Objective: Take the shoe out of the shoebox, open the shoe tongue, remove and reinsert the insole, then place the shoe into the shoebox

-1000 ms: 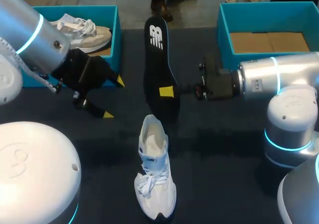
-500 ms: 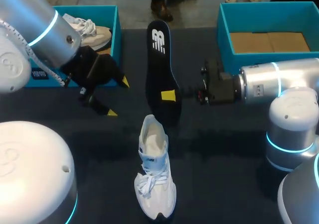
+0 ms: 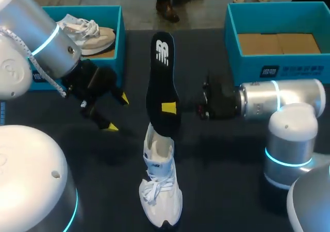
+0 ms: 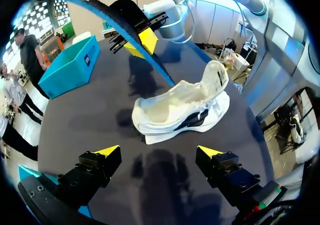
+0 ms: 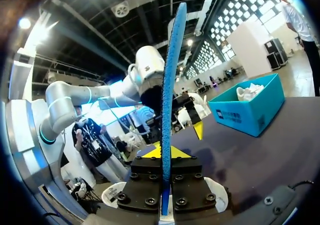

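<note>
Our right gripper (image 3: 169, 108) pinches the insole (image 3: 162, 82); our left gripper (image 3: 116, 112) stands wide, so the unheld shoe (image 3: 160, 185) may slide when the insole pushes in.

Robotics lab: robot arms (image 3: 41, 41) flank a dark table (image 3: 232, 160)

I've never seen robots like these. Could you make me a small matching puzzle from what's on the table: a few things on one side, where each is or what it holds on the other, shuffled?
Things:
1. insole
2. white shoe
3. left box
4. right box

States:
A. holds a second shoe
B. stands on the dark table
C. clamped in the right gripper, off the table
D. shows only brown cardboard inside

Pairs: 1-C, 2-B, 3-A, 4-D
</note>
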You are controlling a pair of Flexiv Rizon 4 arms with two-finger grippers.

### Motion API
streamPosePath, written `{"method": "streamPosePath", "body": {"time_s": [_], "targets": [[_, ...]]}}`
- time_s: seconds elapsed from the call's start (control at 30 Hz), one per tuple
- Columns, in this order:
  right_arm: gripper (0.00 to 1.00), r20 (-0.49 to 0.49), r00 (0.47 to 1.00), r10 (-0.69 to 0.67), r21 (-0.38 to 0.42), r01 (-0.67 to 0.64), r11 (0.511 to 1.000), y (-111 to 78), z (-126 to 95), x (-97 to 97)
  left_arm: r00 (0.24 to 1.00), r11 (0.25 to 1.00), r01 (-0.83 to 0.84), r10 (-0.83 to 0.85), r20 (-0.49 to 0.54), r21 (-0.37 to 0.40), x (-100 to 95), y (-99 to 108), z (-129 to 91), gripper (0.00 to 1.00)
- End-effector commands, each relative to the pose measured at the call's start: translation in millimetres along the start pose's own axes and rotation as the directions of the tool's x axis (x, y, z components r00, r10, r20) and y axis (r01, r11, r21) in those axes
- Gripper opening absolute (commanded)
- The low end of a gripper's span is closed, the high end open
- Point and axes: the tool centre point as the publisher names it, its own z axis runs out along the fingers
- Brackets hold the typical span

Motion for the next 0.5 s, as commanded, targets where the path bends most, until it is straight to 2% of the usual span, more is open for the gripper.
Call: {"method": "streamPosePath", "body": {"time_s": [0.03,0.23,0.5], "targets": [[0.00,-0.008,1.000,-0.006,-0.024,0.006,1.000,-9.2,17,-8.4,1.000,1.000,-0.003,0.004,-0.030,0.007,-8.3,4,13,1.00],[0.00,-0.010,1.000,-0.022,-0.012,0.022,1.000,-14.3,28,-10.5,0.999,1.000,0.004,-0.003,-0.050,0.021,-6.8,11,22,1.00],[0.00,0.004,0.999,-0.033,-0.005,0.033,0.999,-19.3,29,-12.5,0.998,1.000,0.005,-0.004,-0.059,0.015,-3.4,17,28,1.00]]}}
